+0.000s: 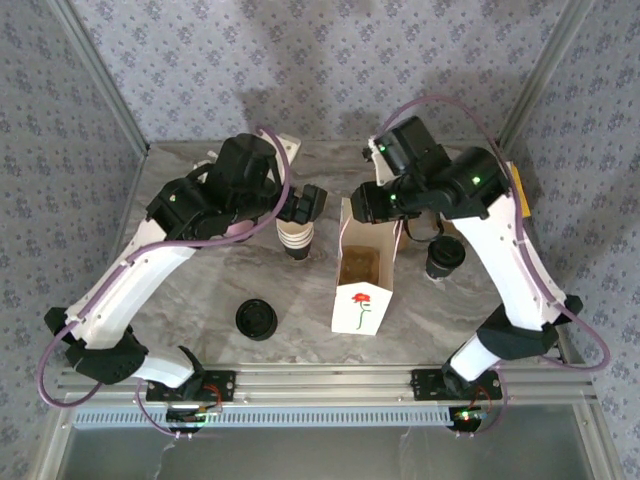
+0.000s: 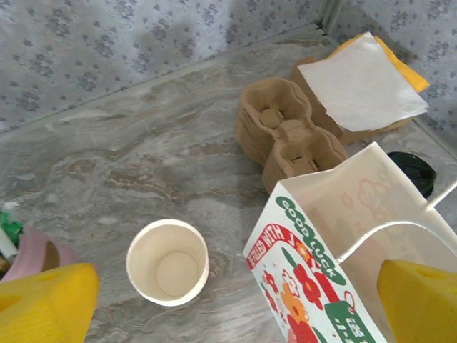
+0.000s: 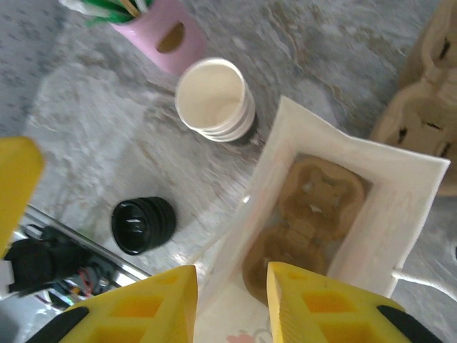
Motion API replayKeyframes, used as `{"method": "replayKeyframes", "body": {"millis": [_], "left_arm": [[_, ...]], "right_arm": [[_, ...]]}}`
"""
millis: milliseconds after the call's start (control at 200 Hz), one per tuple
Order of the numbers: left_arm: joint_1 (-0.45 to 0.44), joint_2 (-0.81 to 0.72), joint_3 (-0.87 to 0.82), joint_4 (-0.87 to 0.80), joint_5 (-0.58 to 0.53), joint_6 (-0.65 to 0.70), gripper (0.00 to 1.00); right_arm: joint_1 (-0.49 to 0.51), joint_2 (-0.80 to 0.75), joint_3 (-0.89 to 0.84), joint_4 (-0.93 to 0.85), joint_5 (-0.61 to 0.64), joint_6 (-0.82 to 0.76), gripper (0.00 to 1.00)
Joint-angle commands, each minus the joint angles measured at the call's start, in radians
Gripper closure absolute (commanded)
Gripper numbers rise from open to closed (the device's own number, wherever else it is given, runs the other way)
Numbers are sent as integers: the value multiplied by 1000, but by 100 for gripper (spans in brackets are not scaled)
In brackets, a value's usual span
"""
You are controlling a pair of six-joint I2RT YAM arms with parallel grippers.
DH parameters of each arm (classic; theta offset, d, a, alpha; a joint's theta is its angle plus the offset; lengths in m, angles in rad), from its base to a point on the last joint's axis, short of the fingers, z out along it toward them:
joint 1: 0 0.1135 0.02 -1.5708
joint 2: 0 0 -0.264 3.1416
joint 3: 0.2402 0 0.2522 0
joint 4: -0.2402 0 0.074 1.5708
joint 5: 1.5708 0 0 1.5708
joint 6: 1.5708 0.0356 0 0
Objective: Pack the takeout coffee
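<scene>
Two arms reach over a grey marbled desk [image 1: 200, 300] enclosed by patterned walls. A tall white paper bag with a red flower printed on its front [image 1: 362, 300] stands open near the middle. At its bottom lies a brown moulded cardboard cup carrier [image 3: 314, 214].

The takeout coffee, a small cup with a round black plastic lid [image 1: 443, 258], stands upright on the desk just to the right of the bag, under the right arm. It is outside the bag and nothing holds it.

The right gripper [image 3: 232, 304] hangs over the far rim of the bag. Its yellow fingers [image 3: 321, 300] stand only a little apart, and the gap between them is empty, above the bag.

The left gripper [image 2: 232, 307] is spread wide and carries nothing. It hovers above a stack of lidless cream paper cups [image 2: 168, 262], which stands left of the bag. Beside this stack is a pink cup with green-and-white straws [image 3: 161, 32].

A short stack of black plastic lids [image 1: 257, 320] sits nearer to the arm bases, left of the bag and apart from it. At the far right of the desk, more brown cardboard cup carriers [image 2: 282, 132] lie stacked. Next to them is a pile of white paper napkins [image 2: 360, 82].
</scene>
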Motion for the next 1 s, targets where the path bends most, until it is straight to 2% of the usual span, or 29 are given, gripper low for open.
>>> {"method": "replayKeyframes", "body": {"millis": [0, 310, 999], "left_arm": [[-6, -26, -35, 66, 57, -31, 0], [-50, -32, -112, 159, 141, -55, 0], [-91, -24, -140, 212, 140, -74, 0]], "right_arm": [[21, 15, 30, -104, 126, 54, 69], [48, 26, -11, -142, 175, 74, 70], [48, 29, -44, -171, 138, 73, 69]]}}
